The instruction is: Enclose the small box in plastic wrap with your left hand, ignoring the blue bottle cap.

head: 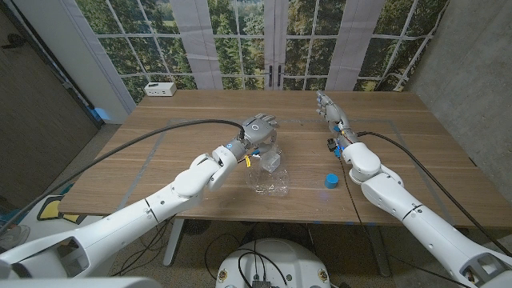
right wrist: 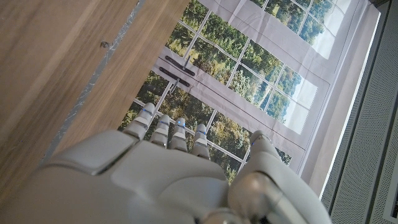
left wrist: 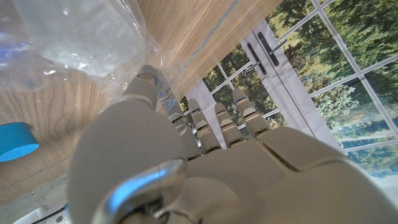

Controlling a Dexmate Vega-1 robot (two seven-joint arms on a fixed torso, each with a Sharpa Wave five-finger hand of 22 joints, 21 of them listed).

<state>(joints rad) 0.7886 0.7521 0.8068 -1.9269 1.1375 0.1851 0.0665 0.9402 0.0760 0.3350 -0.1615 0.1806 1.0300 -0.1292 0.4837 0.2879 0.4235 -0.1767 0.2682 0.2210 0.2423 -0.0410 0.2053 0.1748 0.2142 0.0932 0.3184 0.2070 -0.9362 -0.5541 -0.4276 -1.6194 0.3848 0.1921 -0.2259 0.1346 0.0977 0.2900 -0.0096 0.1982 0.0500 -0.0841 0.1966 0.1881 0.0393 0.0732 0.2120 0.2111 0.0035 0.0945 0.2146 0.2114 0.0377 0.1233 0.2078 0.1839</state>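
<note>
Lifting plastic wrap (head: 270, 172) – left hand (head: 261, 130) pinching it, blue cap (head: 331, 182) nearby

A wooden table (head: 192, 120) with a light brown grain spans the scene, and thin tape lines (head: 156, 144) mark out a rectangle on its top. At the far left corner of the table sits a white power strip (head: 161, 89). Behind the table stands a wall of tall white-framed windows (head: 240, 40) showing green trees; dark door handles (head: 274, 76) are set at the middle of the panes. A grey wall (head: 472, 72) rises on the right, and a dark panel (head: 40, 104) stands on the left. Black cables (head: 232, 248) trail over the floor beneath the near edge of the table.
</note>
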